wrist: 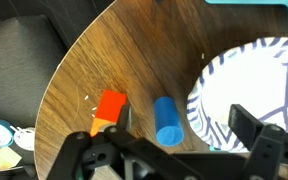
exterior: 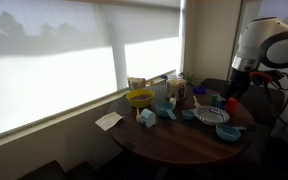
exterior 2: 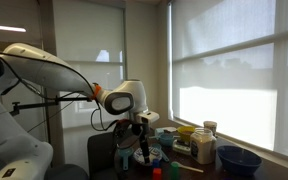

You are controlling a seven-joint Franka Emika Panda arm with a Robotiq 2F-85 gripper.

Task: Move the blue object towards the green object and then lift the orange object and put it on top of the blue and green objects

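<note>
In the wrist view a solid-blue cylinder-like block (wrist: 167,120) lies on the round wooden table (wrist: 134,50). A red-orange block (wrist: 109,106) lies just left of it, near the table's edge. My gripper (wrist: 184,128) is open and empty. It hovers over the blue block, which sits between the fingers, nearer the left one. The green object is not in the wrist view. In both exterior views the gripper (exterior: 231,90) (exterior 2: 144,142) hangs low over the table. There the small blocks can be told apart by colour.
A blue-and-white patterned plate (wrist: 246,85) lies right of the blue block, under the right finger. A yellow bowl (exterior: 139,98), teal cups (exterior: 147,117) and blue bowls (exterior: 229,131) crowd the table. A dark chair (wrist: 14,60) stands past the table's edge.
</note>
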